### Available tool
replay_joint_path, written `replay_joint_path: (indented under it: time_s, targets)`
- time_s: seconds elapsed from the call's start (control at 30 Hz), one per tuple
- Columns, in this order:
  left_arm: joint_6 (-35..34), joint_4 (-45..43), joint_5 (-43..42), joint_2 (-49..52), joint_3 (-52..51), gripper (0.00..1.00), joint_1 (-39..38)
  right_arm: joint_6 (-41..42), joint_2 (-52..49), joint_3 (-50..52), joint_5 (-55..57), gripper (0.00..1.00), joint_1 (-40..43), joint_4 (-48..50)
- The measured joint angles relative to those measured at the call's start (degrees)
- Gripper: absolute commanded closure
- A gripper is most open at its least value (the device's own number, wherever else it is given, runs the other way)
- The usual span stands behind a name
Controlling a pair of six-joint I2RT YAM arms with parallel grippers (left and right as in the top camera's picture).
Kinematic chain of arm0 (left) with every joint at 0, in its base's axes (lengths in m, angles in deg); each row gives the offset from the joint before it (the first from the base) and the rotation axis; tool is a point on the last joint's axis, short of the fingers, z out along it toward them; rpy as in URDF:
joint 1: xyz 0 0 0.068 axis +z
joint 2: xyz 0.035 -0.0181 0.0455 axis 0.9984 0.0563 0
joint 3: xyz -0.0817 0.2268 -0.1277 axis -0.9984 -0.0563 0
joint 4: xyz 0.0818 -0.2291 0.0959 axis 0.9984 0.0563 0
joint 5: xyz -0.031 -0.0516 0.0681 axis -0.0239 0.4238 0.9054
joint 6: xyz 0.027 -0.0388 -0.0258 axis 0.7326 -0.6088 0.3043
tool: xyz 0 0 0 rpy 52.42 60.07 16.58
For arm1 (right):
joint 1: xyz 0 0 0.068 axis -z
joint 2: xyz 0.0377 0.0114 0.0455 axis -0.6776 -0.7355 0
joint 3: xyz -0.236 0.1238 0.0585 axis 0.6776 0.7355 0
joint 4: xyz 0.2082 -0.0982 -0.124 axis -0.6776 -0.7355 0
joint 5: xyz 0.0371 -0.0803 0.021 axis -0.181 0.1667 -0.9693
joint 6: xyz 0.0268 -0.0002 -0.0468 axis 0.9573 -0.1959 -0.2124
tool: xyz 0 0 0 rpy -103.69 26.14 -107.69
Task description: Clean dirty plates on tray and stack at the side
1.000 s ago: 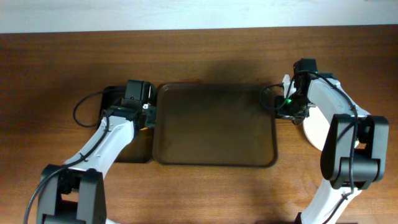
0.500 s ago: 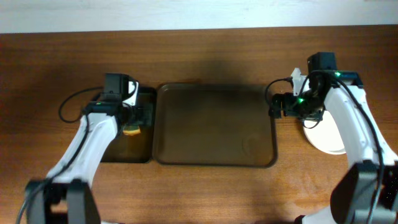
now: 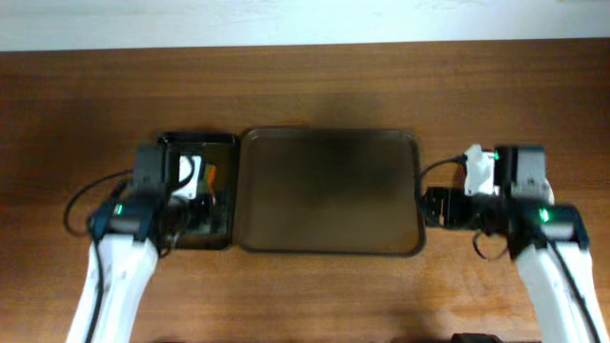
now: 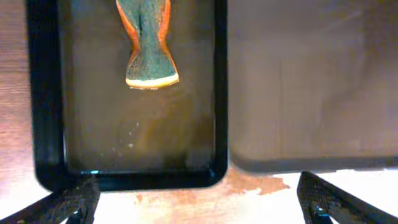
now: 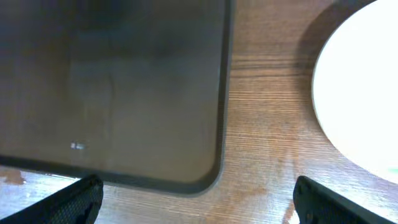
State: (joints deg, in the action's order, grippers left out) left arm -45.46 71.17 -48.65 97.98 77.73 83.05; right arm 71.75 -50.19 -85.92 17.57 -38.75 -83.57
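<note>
The dark brown tray lies bare in the middle of the table, and shows again as the tray in the right wrist view. One plain white plate rests on the wood to its right; in the overhead view my right arm hides it. My right gripper hangs open and holds nothing, over the table between the tray's near right corner and the plate, and shows in the overhead view as the right gripper. My left gripper is open too, above the near edge of the small black tray, seen overhead as the left gripper.
A narrow black tray sits against the brown tray's left side, its floor wet. A green and orange sponge lies in its far half. Pale smears mark the wood near the front edge of both trays.
Both arms have drawn back toward the table's front edge and both grippers have opened. The sponge now lies loose in the black tray. The right arm now hides more of the plate in the overhead view.
</note>
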Motion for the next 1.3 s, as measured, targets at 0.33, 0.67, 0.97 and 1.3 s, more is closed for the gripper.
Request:
replay_joint_path:
  time_s: [0.33,0.67,0.97,1.3]
  targets:
    - [-4.55,-5.6,-0.07,-35.93,-13.55,0.0,0.0,0.24,25.57,2.54,2.32,0.02,-0.04,-0.07]
    - [-4.57,-5.62,-0.07,-35.91,-13.6,0.0,0.0,0.24,25.59,2.54,2.32,0.02,-0.04,-0.07]
    - [-4.57,-5.77,-0.07,-35.76,-13.7,0.0,0.0,0.28,49.92,24.7,2.32,0.02,-4.44,35.91]
    - [-4.57,-5.64,-0.04,-35.63,-13.7,0.0,0.0,0.26,62.23,54.93,2.8,0.02,-5.51,51.63]
